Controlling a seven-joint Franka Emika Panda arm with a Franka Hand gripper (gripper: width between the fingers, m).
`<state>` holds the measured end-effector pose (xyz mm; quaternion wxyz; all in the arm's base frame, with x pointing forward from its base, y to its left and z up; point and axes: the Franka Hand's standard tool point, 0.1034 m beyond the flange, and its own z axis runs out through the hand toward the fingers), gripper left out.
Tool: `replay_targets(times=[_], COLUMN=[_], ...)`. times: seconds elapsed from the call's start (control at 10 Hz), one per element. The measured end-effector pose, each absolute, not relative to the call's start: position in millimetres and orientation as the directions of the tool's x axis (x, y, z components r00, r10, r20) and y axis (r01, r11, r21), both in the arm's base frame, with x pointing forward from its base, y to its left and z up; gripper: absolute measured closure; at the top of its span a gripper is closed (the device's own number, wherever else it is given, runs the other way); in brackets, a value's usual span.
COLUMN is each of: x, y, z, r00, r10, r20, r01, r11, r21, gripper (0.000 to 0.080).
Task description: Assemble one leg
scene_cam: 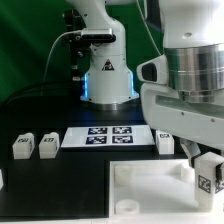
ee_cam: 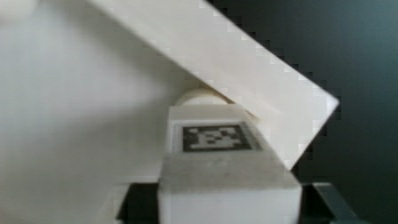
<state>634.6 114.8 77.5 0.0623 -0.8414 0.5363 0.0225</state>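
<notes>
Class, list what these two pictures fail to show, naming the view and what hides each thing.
Exterior view: the tray corner on that view's right, hidden behind the gripper and the leg it holds.
Wrist view: whether the leg's far end touches the tray, covered by the leg itself.
Exterior view: a white part, cut off by that view's left edge.

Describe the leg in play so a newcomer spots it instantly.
Find the big white tray in the foreground. Above its corner on the exterior view's right, the gripper grips the leg. Unlike the loose legs beside the marker board, it is held off the table.
</notes>
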Motion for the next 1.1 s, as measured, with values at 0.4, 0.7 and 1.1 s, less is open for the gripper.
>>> replay_targets(times=[0.4,0.7,1.1], x=[631,630,627], y=[122,122,125], z=[75.1,73.5,71.7], r00=[-0.180,-0.112,0.559], r10=[-0.964,-0.975,-0.825], r20=[-0.196,-0.192,-0.080], r01=[-0.981,-0.991,-0.827], r11=[0.190,0.123,-0.550], r21=[-0.033,-0.044,-0.115], gripper=[0.0502,0.0434,0.0156])
